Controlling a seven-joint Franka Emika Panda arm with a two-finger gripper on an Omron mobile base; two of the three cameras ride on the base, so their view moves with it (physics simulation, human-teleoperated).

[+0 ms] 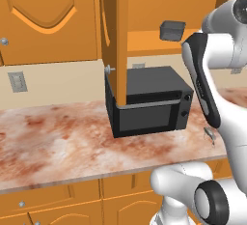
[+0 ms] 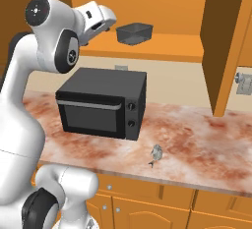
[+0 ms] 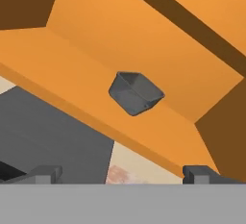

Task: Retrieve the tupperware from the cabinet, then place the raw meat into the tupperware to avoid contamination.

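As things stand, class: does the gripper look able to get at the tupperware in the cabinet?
Probably yes: the cabinet door stands open, the tupperware sits alone on the shelf, and the open gripper faces it, nothing between.

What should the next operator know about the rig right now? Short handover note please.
Gripper: open, holding nothing, raised toward the open orange-brown wooden cabinet, short of the container.
Small grey translucent plastic tupperware: sitting on the cabinet's bottom shelf, above the black microwave.
Raw meat: small pale piece on the marbled counter, right of the microwave.
Done: cabinet doors open.
Left: grasp tupperware, set it on the counter, put the meat inside.
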